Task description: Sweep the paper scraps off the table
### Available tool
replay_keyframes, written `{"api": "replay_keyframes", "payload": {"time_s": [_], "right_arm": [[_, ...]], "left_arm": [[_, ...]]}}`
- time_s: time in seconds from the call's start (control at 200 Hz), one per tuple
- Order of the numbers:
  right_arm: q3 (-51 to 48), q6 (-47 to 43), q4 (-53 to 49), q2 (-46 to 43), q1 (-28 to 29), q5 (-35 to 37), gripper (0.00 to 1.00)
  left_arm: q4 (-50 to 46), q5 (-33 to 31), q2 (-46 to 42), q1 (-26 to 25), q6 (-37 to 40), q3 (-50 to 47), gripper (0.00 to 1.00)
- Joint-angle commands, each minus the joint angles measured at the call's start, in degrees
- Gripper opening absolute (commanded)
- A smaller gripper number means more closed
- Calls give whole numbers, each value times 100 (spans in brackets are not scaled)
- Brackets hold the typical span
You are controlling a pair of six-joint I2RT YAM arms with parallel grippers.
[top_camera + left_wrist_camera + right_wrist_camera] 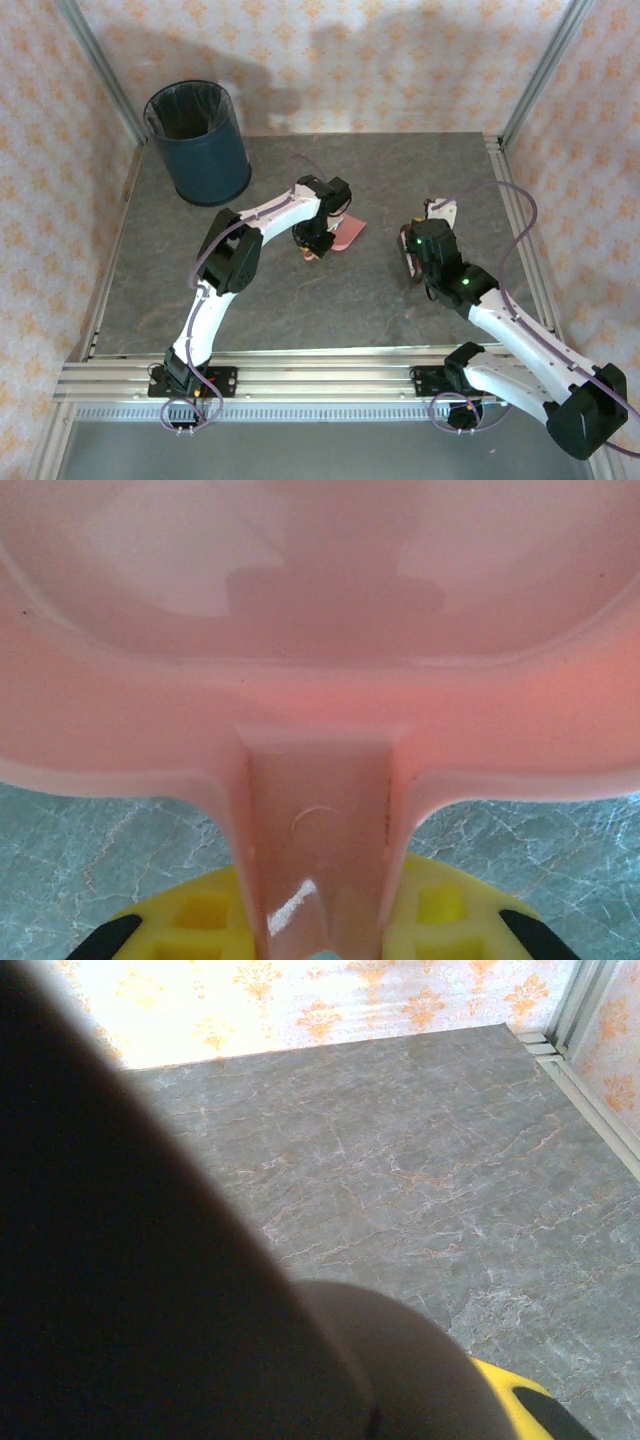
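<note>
Sweep all but done, by the look of it: the grey counter [350, 300] lies bare of scraps from near edge to far. Mid-counter, the left end effector [311, 246] is clenched on the handle of a pink dustpan [347, 235], whose tray looks empty from the wrist. To the right, the right end effector [436, 215] is clenched on a dark object too blurred to name. The scraps are probably in the bin [200, 145] at far left, though its dark inside hides them. Likely left: setting down the tools.
</note>
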Motion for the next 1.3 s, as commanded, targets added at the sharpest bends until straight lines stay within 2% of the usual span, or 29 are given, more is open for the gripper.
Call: {"api": "replay_keyframes", "payload": {"time_s": [0.0, 0.565, 0.701, 1.031, 1.296], "right_arm": [[-37, 18, 91, -92, -28, 197, 0], [-55, 23, 108, -79, -30, 210, 0], [-64, 28, 150, -75, -25, 199, 0], [71, -350, 505, 151, -65, 171, 0], [562, -1123, 1159, 917, -102, -142, 0]], "left_arm": [[-32, -55, 22, -42, 114, -30, 0], [59, -218, -175, -42, 169, -218, 32], [11, -249, -267, -42, 210, -232, 37], [-130, -281, -915, -42, 281, -466, 40], [98, -323, -2203, 6, 150, -1177, 40]]}}
